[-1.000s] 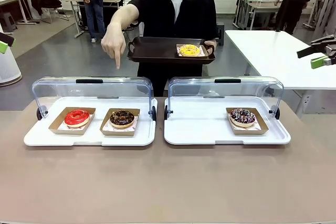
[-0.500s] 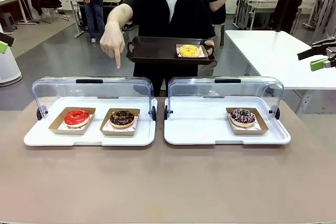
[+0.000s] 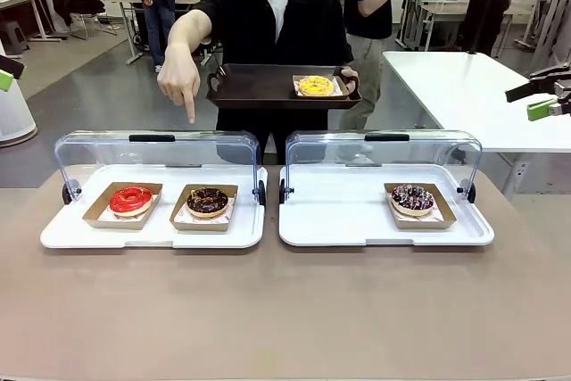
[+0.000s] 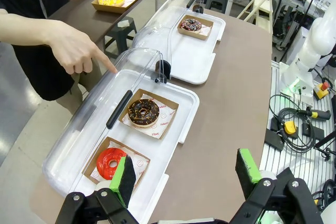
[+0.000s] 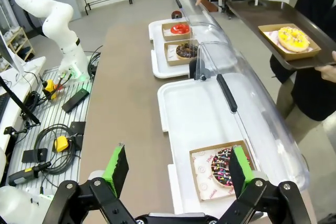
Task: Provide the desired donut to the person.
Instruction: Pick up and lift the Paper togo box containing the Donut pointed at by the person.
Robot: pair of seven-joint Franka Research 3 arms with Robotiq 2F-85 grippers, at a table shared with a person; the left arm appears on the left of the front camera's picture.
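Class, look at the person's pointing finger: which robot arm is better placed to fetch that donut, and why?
Left, probably. The person's hand points down over the left tray, nearest the chocolate donut. The open left gripper looks onto that tray; the right gripper faces the other tray.

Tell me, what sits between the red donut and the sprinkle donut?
The chocolate donut, then a bare stretch of the right white tray, seen in the front view.

Left tray [image 3: 53, 234] holds two donuts [image 3: 207, 201]; right tray [image 3: 339, 213] one, at its right; person [image 3: 241, 33] behind.
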